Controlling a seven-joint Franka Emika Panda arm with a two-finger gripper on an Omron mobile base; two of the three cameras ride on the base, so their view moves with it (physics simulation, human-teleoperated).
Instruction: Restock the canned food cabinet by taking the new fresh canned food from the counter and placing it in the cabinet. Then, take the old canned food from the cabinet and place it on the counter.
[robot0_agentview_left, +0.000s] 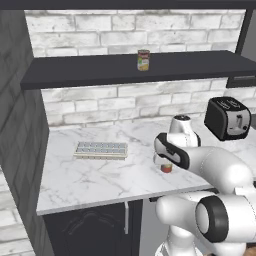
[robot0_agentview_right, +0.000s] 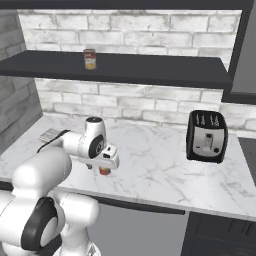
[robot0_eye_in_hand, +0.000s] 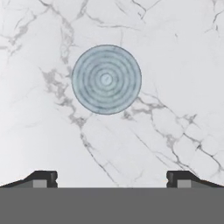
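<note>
A white robot arm reaches over a white marble counter (robot0_agentview_left: 90, 175) veined with grey, set against a white brick wall. In the hand view, the camera looks straight down on the new canned food (robot0_eye_in_hand: 106, 79): its pale greenish-grey lid appears as a circle with ringed ridges, sitting upright on the marble. The gripper (robot0_eye_in_hand: 111, 178) hangs above the can, its two dark fingertips (robot0_eye_in_hand: 43, 178) set wide apart at the bottom of that view, with nothing between them. The can lies ahead of the fingertips, not touching them.

In the left base view, a sliver of the can's red-orange body (robot0_agentview_left: 167, 168) shows just below the arm's wrist, near the front edge of the counter. In the right base view, the same can (robot0_agentview_right: 104, 171) peeks out under the hand.

Above the counter, a long dark open shelf (robot0_agentview_left: 100, 70) spans the wall. The old canned food (robot0_agentview_left: 143, 60), a taller slim can with a yellow and white label, stands upright on it, well apart from the arm.

A black toaster (robot0_agentview_right: 206, 136) stands on the counter to the right. A pale ice cube tray (robot0_agentview_left: 101, 149) lies flat toward the left.
</note>
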